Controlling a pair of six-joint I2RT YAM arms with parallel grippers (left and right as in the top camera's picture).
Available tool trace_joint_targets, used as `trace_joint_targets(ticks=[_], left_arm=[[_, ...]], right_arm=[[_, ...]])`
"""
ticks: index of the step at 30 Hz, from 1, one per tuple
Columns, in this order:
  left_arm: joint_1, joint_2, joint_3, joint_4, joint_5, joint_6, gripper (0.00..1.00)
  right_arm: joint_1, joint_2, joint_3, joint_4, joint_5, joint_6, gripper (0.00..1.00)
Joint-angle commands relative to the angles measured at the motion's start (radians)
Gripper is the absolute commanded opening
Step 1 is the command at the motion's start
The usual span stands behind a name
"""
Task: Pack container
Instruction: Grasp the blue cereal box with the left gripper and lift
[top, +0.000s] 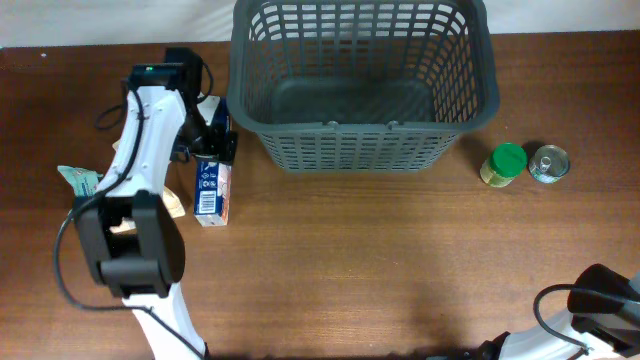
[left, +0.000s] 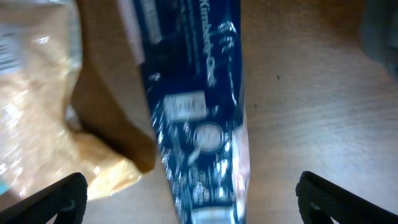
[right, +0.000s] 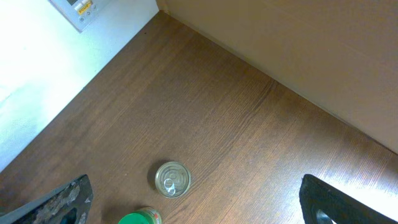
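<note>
The container is a large dark grey lattice basket (top: 360, 80) at the back centre, nothing visible inside. A blue box (top: 211, 178) lies on the table left of it; in the left wrist view the blue box (left: 199, 112) runs up between my fingers. My left gripper (left: 189, 199) is open, its fingers wide on both sides of the box and apart from it. A clear bag of tan food (left: 37, 106) lies left of the box. My right gripper (right: 196, 202) is open and empty at the front right, high above a small tin can (right: 172, 179) and a green-lidded jar (right: 140, 218).
The tin can (top: 549, 163) and green-lidded jar (top: 505, 164) stand right of the basket. A green-edged packet (top: 80, 180) lies at the far left beside the left arm. The right arm base (top: 600, 300) is at the front right corner.
</note>
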Motion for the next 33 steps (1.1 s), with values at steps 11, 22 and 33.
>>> trace_joint_targets(ticks=[11,22,33], left_arm=[[0.006,0.233,0.003,0.047,0.057,0.011,0.36],[0.089,0.233,0.758,-0.27,-0.012,-0.003,0.02],[-0.09,0.052,1.305,-0.066,0.25,0.561,0.02]], right_arm=[[-0.001,0.005,-0.001,0.0,0.019,0.007,0.99],[-0.001,0.005,-0.001,0.0,0.019,0.007,0.99],[-0.001,0.005,-0.001,0.0,0.019,0.007,0.99]])
